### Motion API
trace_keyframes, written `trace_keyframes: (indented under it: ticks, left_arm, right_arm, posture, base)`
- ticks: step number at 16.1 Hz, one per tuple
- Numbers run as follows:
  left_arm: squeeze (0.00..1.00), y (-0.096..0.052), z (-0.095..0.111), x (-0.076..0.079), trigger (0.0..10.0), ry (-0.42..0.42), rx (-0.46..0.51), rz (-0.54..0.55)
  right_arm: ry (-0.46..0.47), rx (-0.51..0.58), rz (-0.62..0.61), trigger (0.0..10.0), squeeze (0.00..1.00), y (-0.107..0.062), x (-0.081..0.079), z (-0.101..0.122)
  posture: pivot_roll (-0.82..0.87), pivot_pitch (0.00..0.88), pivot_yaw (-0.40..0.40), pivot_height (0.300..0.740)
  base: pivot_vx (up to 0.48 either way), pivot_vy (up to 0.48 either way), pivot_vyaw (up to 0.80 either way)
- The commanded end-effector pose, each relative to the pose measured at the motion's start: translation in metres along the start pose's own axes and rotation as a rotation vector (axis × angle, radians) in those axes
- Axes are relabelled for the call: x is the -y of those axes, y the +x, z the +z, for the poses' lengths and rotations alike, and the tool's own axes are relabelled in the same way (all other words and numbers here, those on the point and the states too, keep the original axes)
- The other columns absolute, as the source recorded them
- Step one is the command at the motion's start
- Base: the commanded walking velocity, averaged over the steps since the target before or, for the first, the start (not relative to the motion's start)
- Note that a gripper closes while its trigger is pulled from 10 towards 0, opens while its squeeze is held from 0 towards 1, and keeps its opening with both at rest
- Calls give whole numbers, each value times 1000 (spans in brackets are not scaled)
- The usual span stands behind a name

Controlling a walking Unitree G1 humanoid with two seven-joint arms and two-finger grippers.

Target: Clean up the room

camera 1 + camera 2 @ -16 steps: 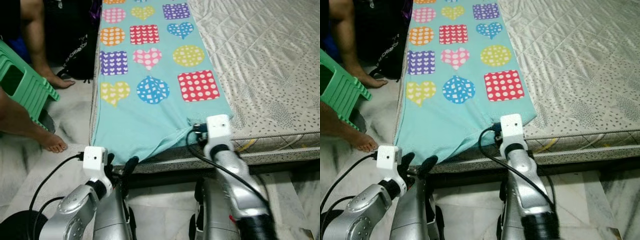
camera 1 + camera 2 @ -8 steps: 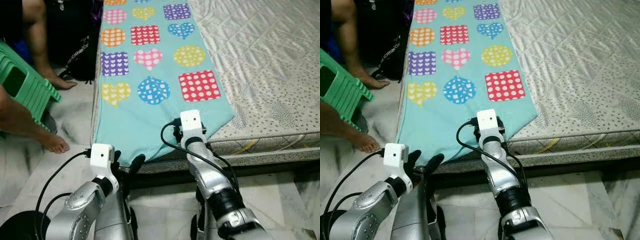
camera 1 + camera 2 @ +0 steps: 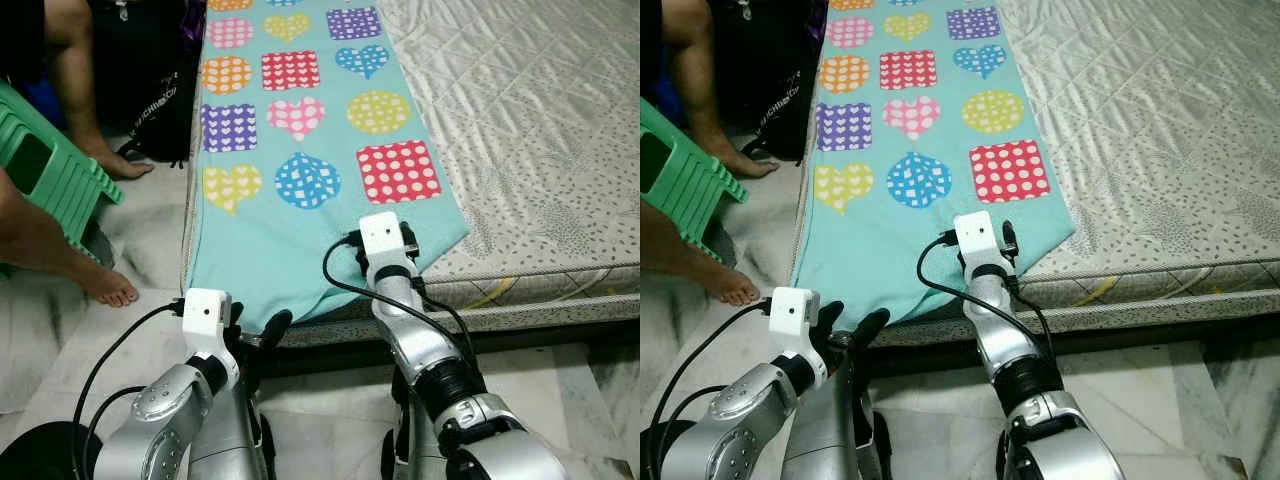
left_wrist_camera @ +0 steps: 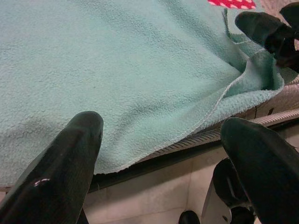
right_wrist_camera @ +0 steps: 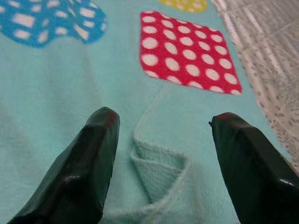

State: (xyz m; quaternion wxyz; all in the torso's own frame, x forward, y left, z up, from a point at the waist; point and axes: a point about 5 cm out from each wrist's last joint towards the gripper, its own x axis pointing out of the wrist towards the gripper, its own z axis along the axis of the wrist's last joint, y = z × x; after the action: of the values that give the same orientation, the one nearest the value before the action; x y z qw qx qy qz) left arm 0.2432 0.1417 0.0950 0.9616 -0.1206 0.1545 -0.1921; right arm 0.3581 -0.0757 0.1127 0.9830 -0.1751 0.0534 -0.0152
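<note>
The teal blanket (image 3: 300, 150) with its hearts and dotted squares lies flat along the left side of the mattress (image 3: 540, 120), its near end drooping over the edge. The right gripper (image 5: 163, 172) hangs spread wide over a small fold at the hem, while the left gripper (image 4: 163, 154), also gaping, sits low by the overhang. If either closes too shallow, I reckon the fleece slips free, or a tug drags the whole thing towards the person's foot (image 3: 105, 285) and the green stool (image 3: 50, 170).
</note>
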Motion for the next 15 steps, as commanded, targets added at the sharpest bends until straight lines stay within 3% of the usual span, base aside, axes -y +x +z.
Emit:
trace_keyframes:
  ticks: [1, 2, 3, 4, 5, 10, 15]
  left_arm:
    - [0, -3, -5, -4, 10000, 9, -20, 25]
    - [0, -2, -5, -4, 10000, 9, -22, 27]
    - [0, -2, -5, -4, 10000, 9, -22, 26]
    - [0, -2, -6, -4, 10000, 9, -22, 26]
    - [0, -2, -6, -4, 10000, 9, -21, 26]
    - [0, -3, -4, -7, 10000, 12, -17, 35]
    - [0, -4, -4, -8, 10000, 9, -17, 37]
  right_arm:
    - [-29, -16, 19, 10000, 0, -2, -3, -8]
    - [-39, -43, 17, 10000, 0, -3, 3, -19]
    - [-39, -53, 7, 7922, 0, -3, 6, -23]
    - [-39, -58, 2, 7922, 0, -3, 8, -25]
    - [-23, -80, -13, 0, 0, -3, 15, -31]
    - [46, -114, -19, 0, 0, -9, 34, -43]
    - [117, -132, -43, 0, 0, -27, 51, -52]
  posture:
    - [-10, 207, 64, 551]
    - [-12, 206, 63, 551]
    - [-13, 206, 62, 551]
    - [-13, 206, 62, 551]
    - [-14, 204, 63, 551]
    - [-19, 207, 61, 551]
    - [-25, 210, 62, 551]
  base:
    - [0, 0, 0]
    - [0, 0, 0]
    - [0, 0, 0]
    - [0, 0, 0]
    - [0, 0, 0]
    - [0, 0, 0]
    - [0, 0, 0]
